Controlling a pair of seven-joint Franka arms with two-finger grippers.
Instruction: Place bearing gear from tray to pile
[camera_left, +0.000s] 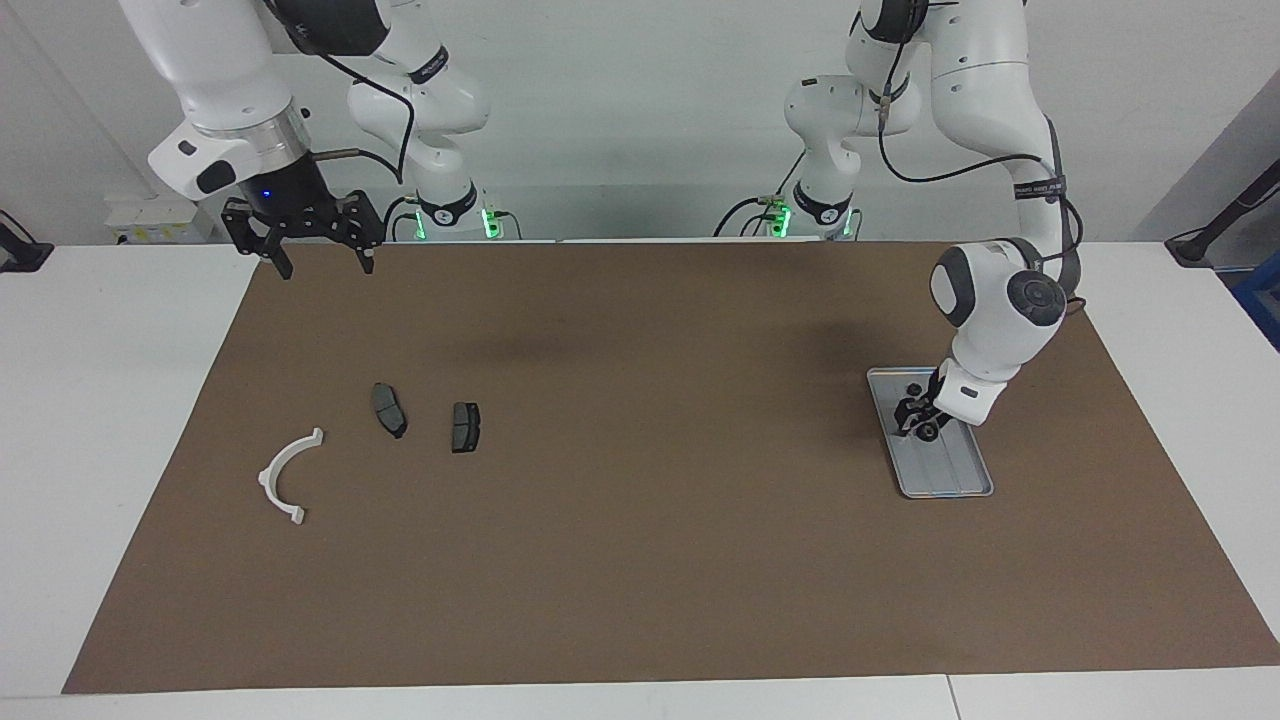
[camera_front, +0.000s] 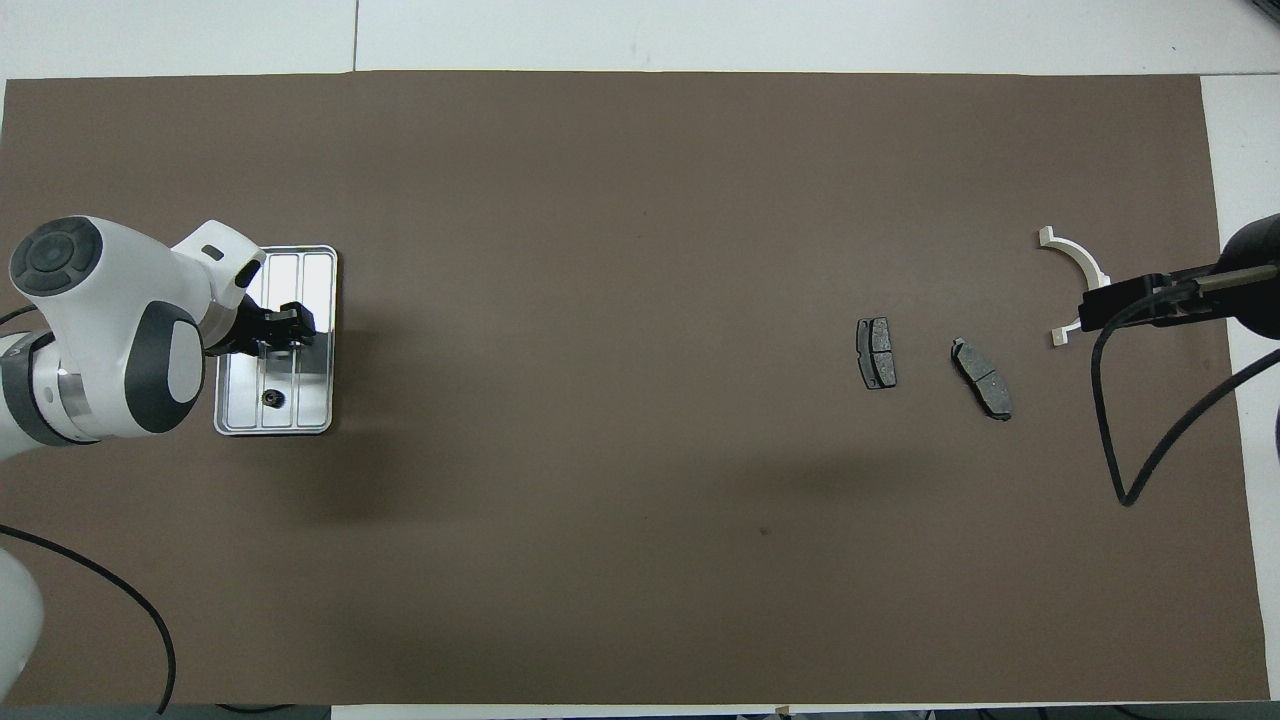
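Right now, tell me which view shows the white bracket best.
The facing view: the white bracket lies fully exposed on the brown mat, its whole arc and both ends visible. In the overhead view the bracket is partly covered by the right arm's dark cable fitting, which hides its middle.

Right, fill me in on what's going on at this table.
The left gripper is down in the tray at the left arm's end of the table, partly open around a small dark bearing gear. A second gear lies in the tray nearer the robots. The pile, a white bracket and two brake pads, sits at the right arm's end. The right gripper waits open above the mat's edge.
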